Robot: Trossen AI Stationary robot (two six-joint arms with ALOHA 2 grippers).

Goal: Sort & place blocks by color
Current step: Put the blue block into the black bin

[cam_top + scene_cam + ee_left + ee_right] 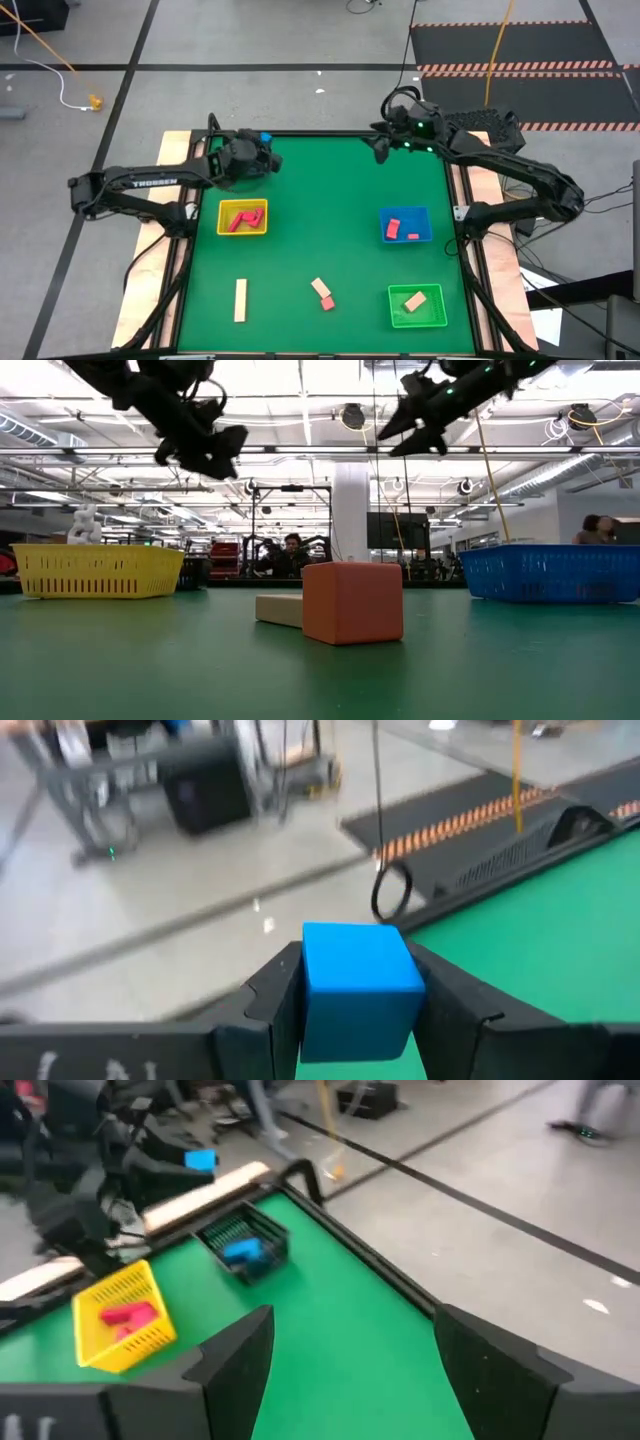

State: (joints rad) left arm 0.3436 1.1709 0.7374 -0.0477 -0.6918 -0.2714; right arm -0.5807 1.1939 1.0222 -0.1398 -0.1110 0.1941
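Observation:
My left gripper (264, 143) hovers over the table's far left corner, shut on a blue cube (358, 982); the right wrist view also shows this cube (200, 1159). Over the far edge, right of the middle, my right gripper (381, 150) hangs open with nothing between its fingers (240, 1350). The yellow tray (243, 217) holds red blocks. Two red blocks lie in the blue tray (405, 225), and a tan one in the green tray (417, 305). A tan bar (240, 299) and a tan and red pair (322, 292) lie loose on the mat. My left gripper pinches the blue cube by two opposite sides (312, 982) between its two fingers. In the high view the cube sits at the fingers' free ends. The fingers reach out nearly level, from the table's left. The cube is lifted clear, high above the mat.
A black wire basket (245, 1245) with a blue block in it stands at the far left corner, below my left gripper. The middle of the green mat (330, 210) is bare. A person (291, 550) is in the room behind the table.

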